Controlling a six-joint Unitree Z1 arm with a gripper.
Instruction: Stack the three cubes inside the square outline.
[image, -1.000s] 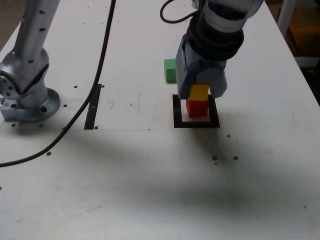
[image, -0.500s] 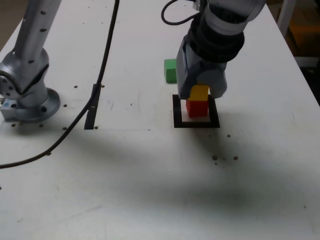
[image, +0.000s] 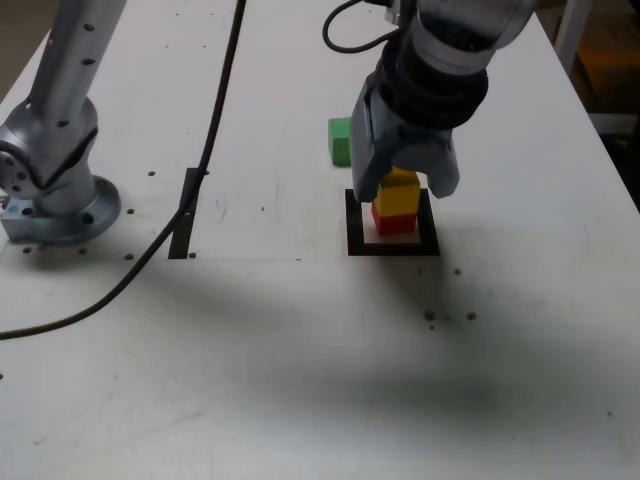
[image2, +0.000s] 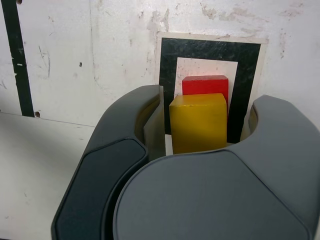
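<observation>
I have the hand (image2: 207, 120) parted around the yellow cube (image2: 198, 124), a gap showing on each side in the wrist view, so it grips nothing. The yellow cube sits on the red cube (image: 394, 225), and the red one stands on the white centre of the square outline (image: 393, 249). In the wrist view the yellow cube looks a little off the red one's line, though the viewing angle may account for some of that. The green cube (image: 340, 142) is on the counter (image: 250, 350), outside the outline, beyond it and towards the exterior view's left. I judge this to be the release of the second cube, with the third to come. To do it well, I'd let the jaws spread until both clearly miss the yellow faces, then back the hand out slowly along the line of its fingers, with no twist or sideways drift. One finger looks closer to the yellow cube than the other, so that is the side I'd watch; a brush there could skew the pair. Only once fully clear of the stack would I swing over for the green cube.
</observation>
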